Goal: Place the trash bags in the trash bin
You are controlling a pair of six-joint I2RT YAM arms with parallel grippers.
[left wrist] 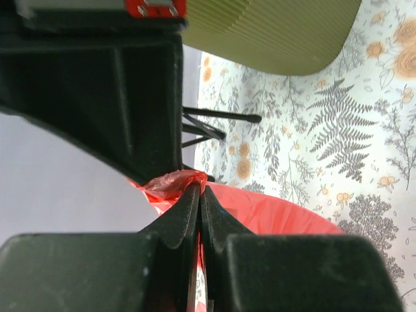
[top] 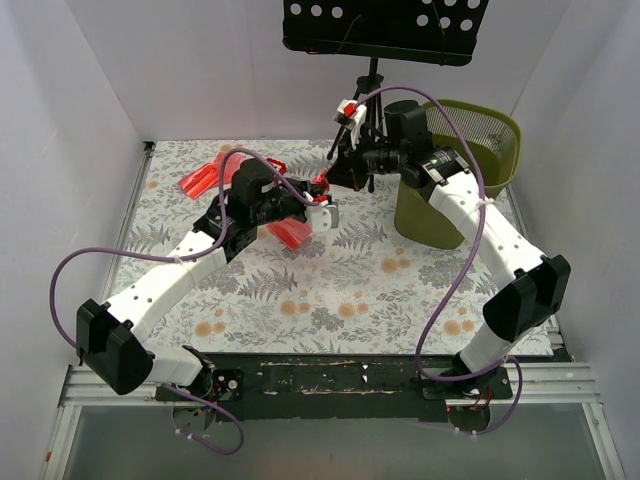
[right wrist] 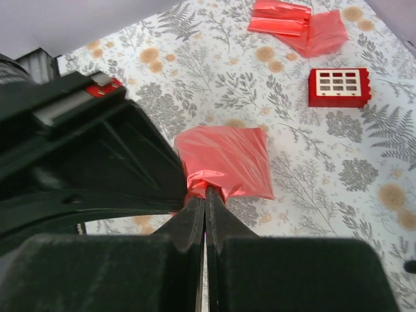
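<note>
**Two Arms Pinching One Trash Bag**

The left jaws are clenched on the bunched edge of a red trash bag (left wrist: 260,218). The right jaws are clenched on red film at the same spot, tip to tip with the left, apparently on the same bag. Its sheet spreads just beyond the tips, over the floral surface (right wrist: 312,169).

The probable purpose is a handover, since the trash bin (top: 480,140) stands ahead of the left jaws, on the right arm's side. Spare trash bags (right wrist: 296,26) and a red box (right wrist: 339,88) lie well beyond the right jaws, ungripped.

The trash bag (right wrist: 224,159) is glossy, wrinkled plastic film; the trash bin (left wrist: 279,32) matt, ribbed olive plastic.
</note>
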